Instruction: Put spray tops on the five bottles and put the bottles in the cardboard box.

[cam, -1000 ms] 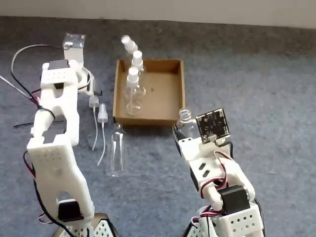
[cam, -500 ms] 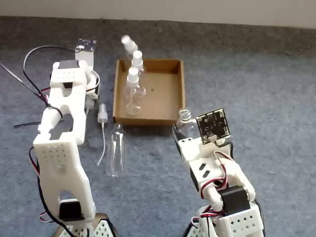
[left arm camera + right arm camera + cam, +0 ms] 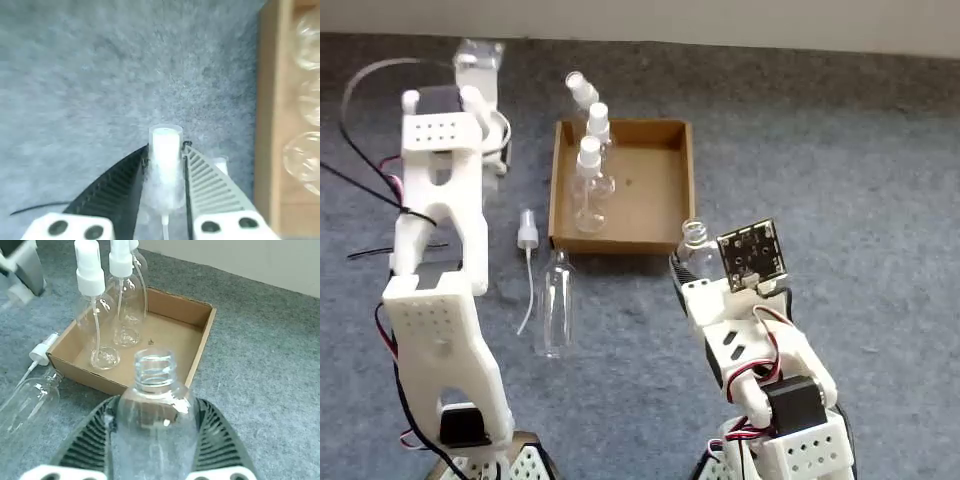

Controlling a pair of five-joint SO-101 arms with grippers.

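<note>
Currently, left tool [image 3: 165, 148] clenched on spray top [image 3: 165, 167], right tool [image 3: 156, 407] grasping uncapped bottle [image 3: 154, 371].

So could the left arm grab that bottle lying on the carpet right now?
Probably not yet. The left tool is shut on a spray top, so it has no free grip. Otherwise the way looks open: the lying bottle has only a loose spray top beside it.

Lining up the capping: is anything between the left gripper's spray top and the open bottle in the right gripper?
Yes. From above, three capped bottles standing on the left side of the cardboard box sit roughly on the straight line from the spray top in the left gripper to the open bottle that the right gripper holds.
</note>
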